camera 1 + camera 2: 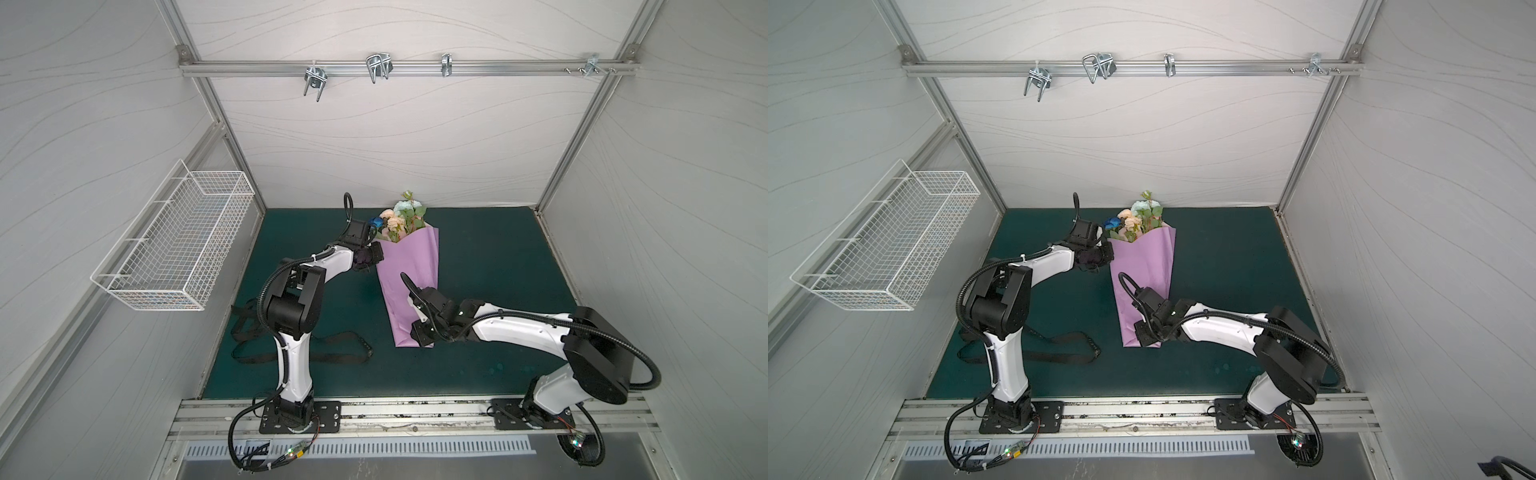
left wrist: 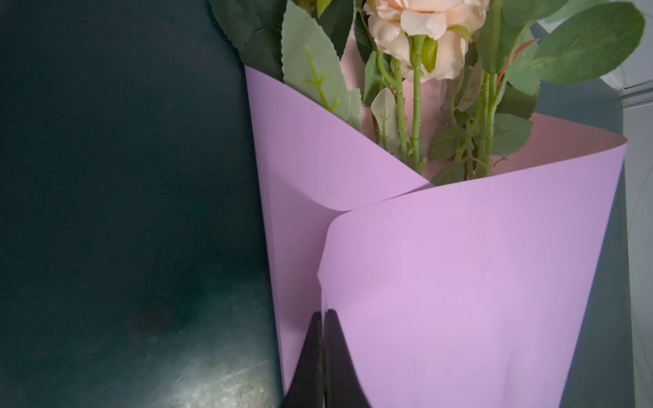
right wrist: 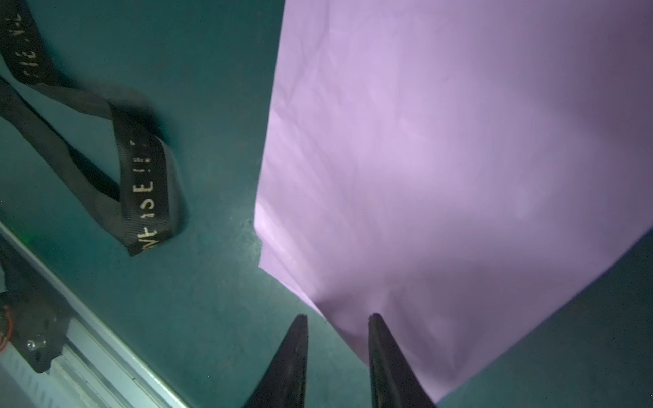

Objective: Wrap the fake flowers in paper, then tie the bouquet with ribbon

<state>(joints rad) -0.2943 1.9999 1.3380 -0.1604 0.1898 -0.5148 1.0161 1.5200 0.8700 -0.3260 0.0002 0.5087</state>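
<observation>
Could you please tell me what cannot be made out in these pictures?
Lower stems of the bouquet of fake flowers: inside the lilac paper, every view.
Lettering on the black ribbon: blurred and folded in the right wrist view, too small in both top views.
Ribbon's middle: behind the left arm in both top views.
Tips of the right pincer: under its own wrist in both top views.

The paper (image 1: 407, 262) is lilac outside, pink inside its open end. From that end the bouquet (image 1: 401, 220) shows peach, pale blue-white and deep blue roses, green leaves and stems. Under the paper the mat (image 1: 478, 270) is dark teal. Beside the paper the ribbon (image 3: 141, 169) is black with light lettering. Well apart from the paper, the basket (image 1: 174, 257) is white wire mesh.
</observation>
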